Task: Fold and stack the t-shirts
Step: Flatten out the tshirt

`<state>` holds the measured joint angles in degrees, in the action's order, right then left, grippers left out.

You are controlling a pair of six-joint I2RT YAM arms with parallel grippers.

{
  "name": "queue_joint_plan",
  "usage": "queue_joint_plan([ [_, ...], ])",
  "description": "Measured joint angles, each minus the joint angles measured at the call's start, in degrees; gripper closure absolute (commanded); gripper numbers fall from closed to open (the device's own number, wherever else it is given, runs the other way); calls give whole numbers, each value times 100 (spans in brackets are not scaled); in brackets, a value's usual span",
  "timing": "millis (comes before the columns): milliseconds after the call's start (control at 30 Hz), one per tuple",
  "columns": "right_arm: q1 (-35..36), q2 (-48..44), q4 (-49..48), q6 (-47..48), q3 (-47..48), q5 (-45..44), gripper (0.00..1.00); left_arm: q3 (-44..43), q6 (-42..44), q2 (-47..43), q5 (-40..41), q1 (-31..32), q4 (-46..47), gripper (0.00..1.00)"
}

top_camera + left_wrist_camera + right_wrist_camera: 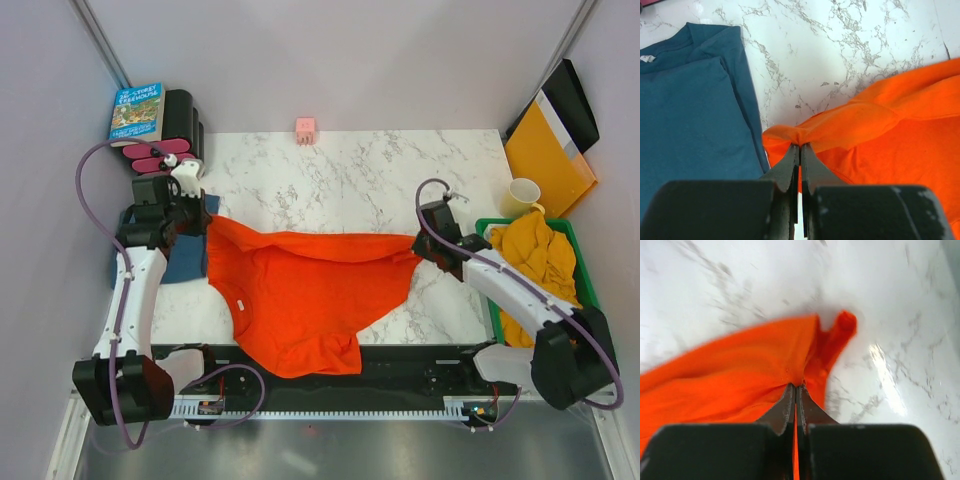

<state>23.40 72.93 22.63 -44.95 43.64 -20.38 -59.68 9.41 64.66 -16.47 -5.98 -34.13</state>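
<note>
Orange-red t-shirt [300, 290], centre frame, spreading step: left fingers [787, 167] and right fingers [785, 407] each pinched an edge; next move probably needed flat lowering.

Folded shirt [190, 262] lies left of spread shirt [300, 300].

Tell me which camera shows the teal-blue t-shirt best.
The left wrist view: the teal-blue t-shirt fills its left half, flat, collar and label visible. The top external view shows only a strip beside the left arm, which covers most of it. The right wrist view shows none of it.
</note>
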Motion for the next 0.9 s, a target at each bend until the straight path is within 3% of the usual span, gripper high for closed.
queue_joint_plan([
  [267,79,-1128,837,966,2208,-122,100,-815,-229,-247,-17,0,-391,98],
  [533,103,-1777,2085,2028,3801,-273,100,-1847,-385,-1012,-17,0,-933,98],
  [900,234,-2024,2798,2813,6166,-560,100,-4540,-396,-1895,20,2,-1781,98],
])
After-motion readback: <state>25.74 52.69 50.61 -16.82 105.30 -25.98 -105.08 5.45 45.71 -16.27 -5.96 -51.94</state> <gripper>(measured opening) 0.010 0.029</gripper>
